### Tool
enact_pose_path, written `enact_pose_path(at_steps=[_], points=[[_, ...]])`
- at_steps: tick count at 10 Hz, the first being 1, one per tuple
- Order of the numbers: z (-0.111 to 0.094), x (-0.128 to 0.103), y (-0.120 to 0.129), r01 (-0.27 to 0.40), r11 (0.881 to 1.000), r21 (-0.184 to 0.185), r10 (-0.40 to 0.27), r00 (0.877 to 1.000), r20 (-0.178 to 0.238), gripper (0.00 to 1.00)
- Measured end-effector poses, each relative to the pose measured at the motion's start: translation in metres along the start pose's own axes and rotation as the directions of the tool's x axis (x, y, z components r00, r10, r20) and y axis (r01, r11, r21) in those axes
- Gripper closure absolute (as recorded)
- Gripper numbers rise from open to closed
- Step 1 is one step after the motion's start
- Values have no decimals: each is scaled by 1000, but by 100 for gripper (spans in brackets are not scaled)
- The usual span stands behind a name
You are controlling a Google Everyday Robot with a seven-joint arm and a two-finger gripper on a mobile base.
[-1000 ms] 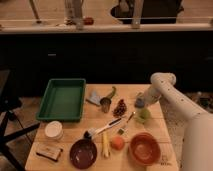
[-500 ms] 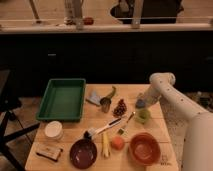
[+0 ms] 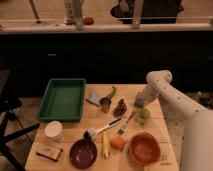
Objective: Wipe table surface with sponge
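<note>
The table surface [image 3: 165, 127] is a pale-tan plank top covered with many items. The sponge [image 3: 138, 104], a small blue-grey block, lies near the table's far right edge, just behind the light green cup [image 3: 143, 116]. My gripper [image 3: 139, 100] reaches down from the white arm [image 3: 165, 87] at the right and sits right over the sponge, hiding part of it. I cannot tell whether it touches or holds the sponge.
A green tray [image 3: 62, 99] stands at the back left. The middle holds a pale blue wedge [image 3: 94, 97], a metal cup [image 3: 105, 104], a green pepper [image 3: 111, 93] and a long brush [image 3: 102, 130]. A white bowl [image 3: 53, 130], a dark bowl [image 3: 83, 153], an orange bowl [image 3: 145, 148] and a tan block [image 3: 50, 152] line the front.
</note>
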Motion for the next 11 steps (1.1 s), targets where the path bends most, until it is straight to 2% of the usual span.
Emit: enact_pose_path(at_steps=[5, 9, 11], points=[[-1, 2, -4, -4, 1000, 0, 4, 1000, 12, 100], [-16, 7, -9, 10, 1000, 9, -9, 1000, -7, 100], [-24, 8, -10, 23, 1000, -7, -23, 1000, -12, 100]])
